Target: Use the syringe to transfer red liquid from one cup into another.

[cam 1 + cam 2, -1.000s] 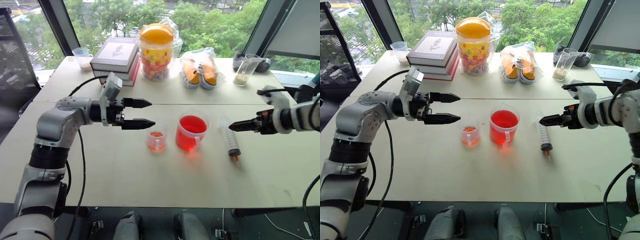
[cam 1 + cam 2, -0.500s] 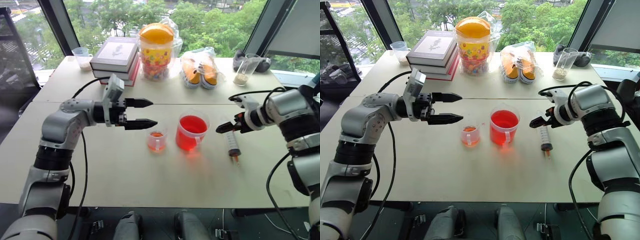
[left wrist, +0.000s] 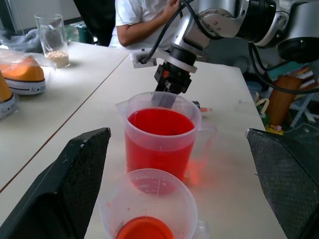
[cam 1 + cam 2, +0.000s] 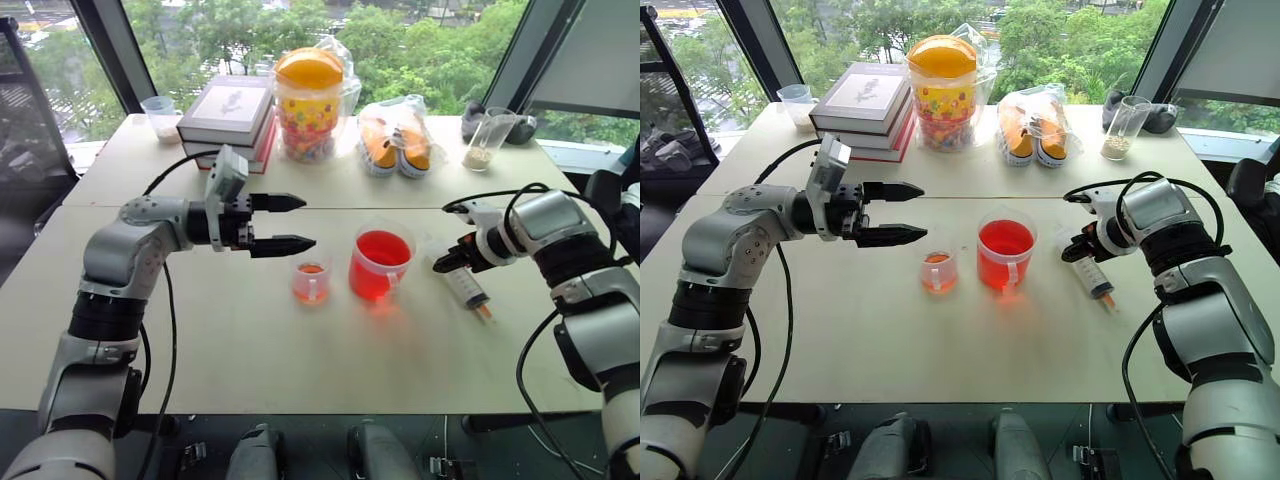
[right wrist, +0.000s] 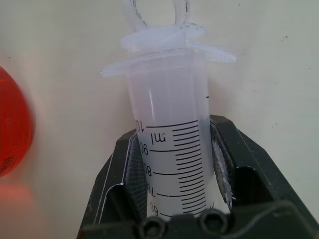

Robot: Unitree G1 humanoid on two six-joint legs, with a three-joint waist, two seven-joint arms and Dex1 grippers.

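The right claw (image 5: 172,164) gripped the syringe (image 5: 169,124) near its plunger end; lifting could tilt it. The left claw (image 4: 285,223) was open.

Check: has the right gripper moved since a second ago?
Yes. The right gripper has swung in toward the large red cup and shut on the syringe.

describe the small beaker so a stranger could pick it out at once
On the long beige table, look in front of the candy jar with the orange lid. Two handled clear plastic cups stand side by side there. The small clear plastic beaker is the narrower one, holding only a shallow orange-red layer, beside the large red-filled measuring cup.
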